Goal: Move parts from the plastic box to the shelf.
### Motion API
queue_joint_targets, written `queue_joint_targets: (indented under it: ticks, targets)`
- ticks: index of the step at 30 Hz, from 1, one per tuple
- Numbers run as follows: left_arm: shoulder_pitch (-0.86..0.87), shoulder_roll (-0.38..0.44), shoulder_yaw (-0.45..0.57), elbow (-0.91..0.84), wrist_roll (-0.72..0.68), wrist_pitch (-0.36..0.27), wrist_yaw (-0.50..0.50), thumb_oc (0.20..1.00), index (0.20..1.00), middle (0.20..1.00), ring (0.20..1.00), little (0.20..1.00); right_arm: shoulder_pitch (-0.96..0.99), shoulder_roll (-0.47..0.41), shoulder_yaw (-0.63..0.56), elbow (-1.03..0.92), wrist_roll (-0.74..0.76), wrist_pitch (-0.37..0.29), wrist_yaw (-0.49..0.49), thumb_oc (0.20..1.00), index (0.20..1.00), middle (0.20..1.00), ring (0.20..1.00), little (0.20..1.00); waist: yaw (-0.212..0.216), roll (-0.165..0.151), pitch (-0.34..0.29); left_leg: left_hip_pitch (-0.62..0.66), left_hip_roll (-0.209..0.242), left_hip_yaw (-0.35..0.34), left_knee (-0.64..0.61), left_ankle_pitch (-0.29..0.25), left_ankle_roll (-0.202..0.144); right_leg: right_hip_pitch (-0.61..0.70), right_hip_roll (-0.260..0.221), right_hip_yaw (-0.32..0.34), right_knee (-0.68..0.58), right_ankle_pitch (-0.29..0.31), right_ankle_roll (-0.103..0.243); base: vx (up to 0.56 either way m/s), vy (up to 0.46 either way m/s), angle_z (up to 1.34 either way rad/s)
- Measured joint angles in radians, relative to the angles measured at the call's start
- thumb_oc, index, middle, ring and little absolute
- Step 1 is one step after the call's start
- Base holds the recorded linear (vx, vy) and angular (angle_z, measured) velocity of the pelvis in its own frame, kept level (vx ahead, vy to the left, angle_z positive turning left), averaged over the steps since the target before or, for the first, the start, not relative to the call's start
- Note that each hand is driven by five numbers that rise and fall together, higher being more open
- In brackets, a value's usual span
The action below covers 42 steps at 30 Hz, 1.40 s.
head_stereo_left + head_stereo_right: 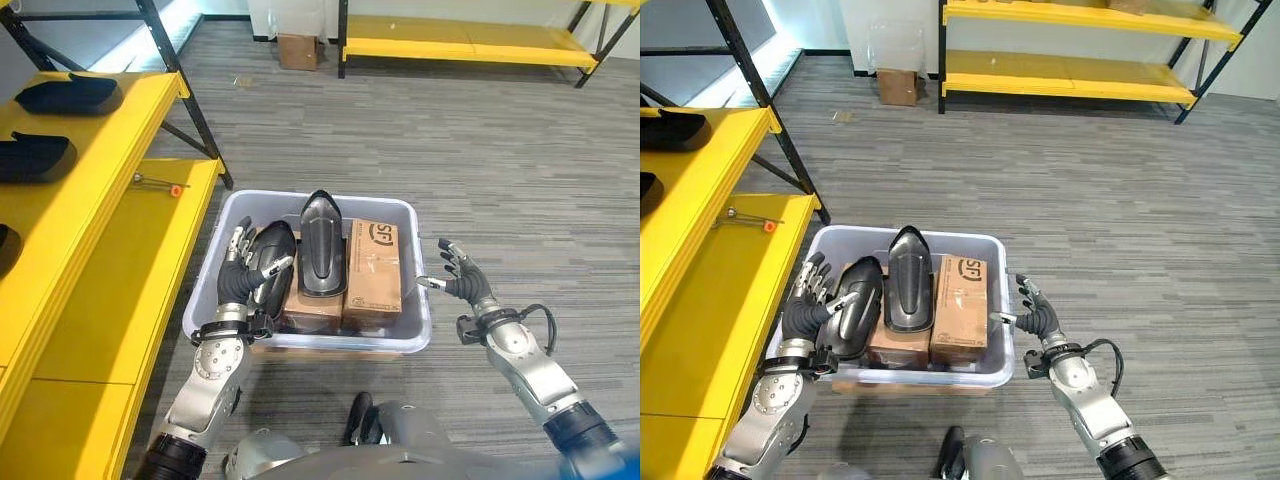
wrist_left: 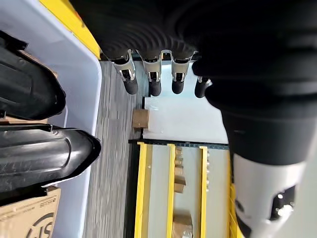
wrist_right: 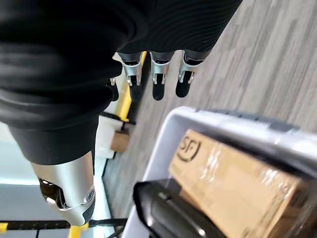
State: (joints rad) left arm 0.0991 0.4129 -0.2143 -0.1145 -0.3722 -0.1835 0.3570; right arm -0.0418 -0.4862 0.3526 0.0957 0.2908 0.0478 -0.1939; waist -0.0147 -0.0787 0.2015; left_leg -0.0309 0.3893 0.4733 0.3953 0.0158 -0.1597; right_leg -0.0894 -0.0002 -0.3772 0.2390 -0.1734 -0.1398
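**Both hands open at the box, nothing lifted yet**

I have the plastic box (image 1: pixel 228 215) on a cardboard box right in front of me, beside the yellow shelf (image 1: pixel 120 260) on my left. Inside it, two black parts sit on top of cardboard boxes (image 1: pixel 372 265): one part (image 1: pixel 323 245) stands along the middle, the other part (image 1: pixel 268 258) leans at the left end. That stacking keeps the parts high, close to the rim, which I judge makes them easy to reach from above.

My left hand (image 1: pixel 243 275) is over the left end of the box, against or just above the leaning part. Its fingers (image 2: pixel 151 79) are straight and spread in the wrist view, closed on nothing. I cannot tell whether the palm is actually touching the part.

My right hand (image 1: pixel 458 275) hangs just outside the right wall of the box, fingers (image 3: pixel 158 82) straight and relaxed, holding nothing. I read it as waiting beside the box, perhaps ready to steady it.

More black parts (image 1: pixel 70 92) already lie on the upper level of the shelf, cut off at the frame edge, so I cannot count them. A small tool with an orange tip (image 1: pixel 160 184) lies on the lower level. What sits beneath the cardboard boxes is hidden.
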Motion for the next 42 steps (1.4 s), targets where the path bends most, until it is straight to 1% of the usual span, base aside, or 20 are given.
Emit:
queue_joint_targets:
  ticks: [1,2,3,6,7,10,13,16,20,24,27,28,30,31,33,35,36,38,40,42]
  targets:
    - [-0.013,0.003,0.001,-0.001,0.001,-0.001,-0.001,1.0,1.0,1.0,1.0,1.0,-0.003,0.015,0.002,0.018,0.0,-0.016,-0.005,1.0,1.0,1.0,1.0,1.0,0.004,-0.009,0.006,-0.046,-0.045,-0.018,0.008,-0.037,0.002,0.019,0.006,0.001,-0.046,0.012,0.01,0.13,-0.066,0.08]
    - [-0.02,0.002,0.004,-0.001,0.001,0.0,-0.002,1.0,1.0,1.0,1.0,1.0,-0.008,0.019,0.006,0.027,0.002,-0.022,-0.004,1.0,1.0,1.0,1.0,1.0,0.01,-0.012,0.015,-0.065,-0.065,-0.017,0.007,-0.042,0.01,0.032,0.008,-0.003,-0.067,0.025,0.022,0.12,0.04,-0.13]
    - [-0.019,-0.001,0.011,-0.001,0.001,0.004,-0.002,1.0,1.0,1.0,1.0,1.0,-0.019,0.023,0.009,0.028,0.007,-0.023,0.001,1.0,1.0,1.0,1.0,1.0,0.004,-0.006,0.027,-0.091,-0.061,0.003,0.007,-0.037,0.03,0.063,0.023,-0.02,-0.085,0.043,0.011,0.15,0.14,-0.28]
    - [-0.028,0.013,0.009,-0.023,0.004,0.005,-0.011,1.0,1.0,1.0,1.0,1.0,-0.021,0.037,0.004,0.009,0.01,-0.039,-0.009,1.0,1.0,1.0,1.0,1.0,-0.052,0.007,0.024,-0.056,-0.063,0.012,-0.071,-0.038,0.031,0.095,0.028,-0.022,-0.128,0.047,0.024,0.14,0.136,-0.09]
    - [-0.039,0.013,0.007,-0.023,0.004,0.006,-0.01,1.0,1.0,1.0,1.0,1.0,-0.02,0.036,0.004,0.01,0.01,-0.039,-0.01,1.0,1.0,1.0,1.0,1.0,-0.06,0.013,0.024,-0.025,-0.069,0.012,-0.109,-0.038,0.031,0.095,0.028,-0.02,-0.13,0.053,0.016,0.08,0.06,-0.03]
    - [-0.059,0.007,0.006,-0.02,0.004,0.007,-0.01,1.0,1.0,1.0,1.0,1.0,-0.021,0.035,0.002,0.009,0.01,-0.039,-0.01,1.0,1.0,1.0,1.0,1.0,-0.076,0.04,0.02,0.057,-0.074,0.011,-0.196,-0.037,0.031,0.095,0.028,-0.02,-0.119,0.055,0.013,0.09,0.068,0.06]
    - [-0.061,-0.006,0.008,-0.02,0.012,0.006,-0.011,1.0,1.0,1.0,1.0,1.0,-0.023,0.033,-0.011,0.008,-0.001,-0.039,-0.006,1.0,1.0,1.0,1.0,1.0,-0.072,0.088,0.012,0.099,-0.077,0.015,-0.249,-0.013,0.051,0.068,0.024,-0.019,-0.088,0.05,0.02,0.08,0.054,0.03]
    - [-0.066,-0.008,0.01,-0.02,0.012,0.008,-0.011,1.0,1.0,1.0,1.0,1.0,-0.024,0.033,-0.014,0.003,0.0,-0.044,0.005,1.0,1.0,1.0,1.0,1.0,-0.062,0.092,0.012,0.101,-0.122,0.03,-0.27,-0.02,0.048,0.023,-0.032,-0.016,-0.019,0.031,0.053,0.05,0.029,0.05]
    - [-0.066,-0.002,0.044,-0.02,0.016,0.021,-0.011,1.0,1.0,1.0,1.0,1.0,-0.025,0.035,-0.012,0.0,0.0,-0.056,0.02,1.0,1.0,1.0,1.0,1.0,-0.043,0.092,0.011,0.099,-0.165,0.04,-0.279,-0.043,0.08,-0.007,-0.083,-0.008,0.032,0.01,0.089,0.06,-0.002,0.07]
    - [-0.063,0.017,0.066,-0.02,0.049,0.024,-0.009,1.0,1.0,1.0,1.0,1.0,-0.025,0.036,-0.012,-0.001,0.0,-0.056,0.037,1.0,1.0,1.0,1.0,1.0,-0.038,0.096,0.011,0.099,-0.182,0.047,-0.271,-0.062,0.091,-0.03,-0.109,0.004,0.078,-0.002,0.098,0.02,0.001,-0.02]
    - [-0.061,0.035,0.069,-0.02,0.05,0.024,-0.01,1.0,1.0,1.0,1.0,1.0,-0.022,0.036,-0.01,-0.012,0.0,-0.056,0.044,1.0,1.0,1.0,1.0,1.0,-0.031,0.105,0.014,0.082,-0.186,0.061,-0.24,-0.066,0.095,-0.054,-0.117,0.02,0.104,-0.008,0.097,-0.02,0.053,-0.15]
    - [-0.061,0.035,0.069,-0.019,0.05,0.024,-0.011,1.0,1.0,1.0,1.0,1.0,-0.019,0.037,-0.004,-0.037,0.0,-0.056,0.045,1.0,1.0,1.0,1.0,1.0,-0.022,0.102,0.016,0.027,-0.169,0.032,-0.136,-0.067,0.094,-0.072,-0.123,0.042,0.111,-0.015,0.088,-0.05,0.315,-0.21]
    - [-0.053,0.029,0.068,-0.019,0.049,0.024,-0.011,1.0,1.0,1.0,1.0,1.0,-0.024,0.034,0.008,-0.042,0.0,-0.056,0.044,1.0,1.0,1.0,1.0,1.0,-0.017,0.105,0.018,0.001,-0.144,0.001,-0.064,-0.07,0.089,-0.066,-0.124,0.052,0.107,-0.005,0.081,-0.06,0.451,-0.22]
    - [-0.049,0.02,0.066,0.007,0.049,0.021,-0.028,1.0,1.0,1.0,1.0,1.0,-0.021,0.033,0.015,-0.055,0.0,-0.05,0.022,1.0,1.0,1.0,1.0,1.0,-0.027,0.106,0.006,-0.004,-0.074,-0.02,-0.1,-0.065,0.065,-0.081,-0.125,0.045,0.125,-0.005,0.073,0.05,0.409,-0.06]
    - [-0.057,0.022,0.058,0.017,0.05,0.02,-0.057,1.0,1.0,1.0,1.0,1.0,-0.042,0.028,0.012,-0.063,0.0,-0.055,0.015,1.0,1.0,1.0,1.0,1.0,-0.048,0.116,0.008,-0.002,-0.005,-0.02,-0.135,-0.046,0.058,-0.117,-0.119,0.064,0.156,-0.025,0.1,0.12,0.325,-0.11]
    - [-0.102,0.024,0.001,0.043,0.049,0.024,-0.114,1.0,1.0,1.0,1.0,1.0,-0.035,0.002,0.004,-0.041,0.017,-0.055,0.035,1.0,1.0,1.0,1.0,1.0,-0.078,0.115,0.019,0.035,-0.032,-0.005,-0.222,-0.051,0.056,-0.128,-0.142,0.064,0.19,-0.027,0.109,0.07,0.172,0.05]
    - [-0.112,0.024,-0.016,0.046,0.048,0.024,-0.126,1.0,1.0,1.0,1.0,1.0,-0.033,0.003,0.0,-0.028,0.031,-0.056,0.046,1.0,1.0,1.0,1.0,1.0,-0.078,0.116,0.022,0.048,-0.05,0.01,-0.228,-0.052,0.057,-0.128,-0.141,0.065,0.193,-0.025,0.115,-0.01,0.144,0.04]
    - [-0.127,0.031,-0.03,0.052,0.049,0.024,-0.162,1.0,1.0,1.0,1.0,1.0,-0.021,0.006,-0.011,-0.016,0.039,-0.059,0.066,1.0,1.0,1.0,1.0,1.0,-0.074,0.103,0.045,0.059,-0.08,0.011,-0.239,-0.039,0.032,-0.131,-0.157,0.065,0.199,-0.006,0.124,-0.04,0.077,-0.02]
    - [-0.127,0.038,-0.033,0.052,0.049,0.024,-0.169,1.0,1.0,1.0,1.0,1.0,-0.019,0.003,-0.01,-0.016,0.039,-0.076,0.08,1.0,1.0,1.0,1.0,1.0,-0.074,0.085,0.058,0.04,-0.107,0.01,-0.24,-0.038,0.029,-0.146,-0.185,0.069,0.194,0.011,0.145,-0.06,0.028,0.11]
    - [-0.13,0.055,-0.031,0.051,0.048,0.023,-0.162,1.0,1.0,1.0,1.0,1.0,-0.043,0.003,-0.015,-0.017,0.042,-0.098,0.079,1.0,1.0,1.0,1.0,1.0,-0.05,0.092,0.101,0.017,-0.134,0.012,-0.232,-0.043,0.038,-0.153,-0.206,0.081,0.148,0.057,0.167,-0.15,-0.017,0.01]
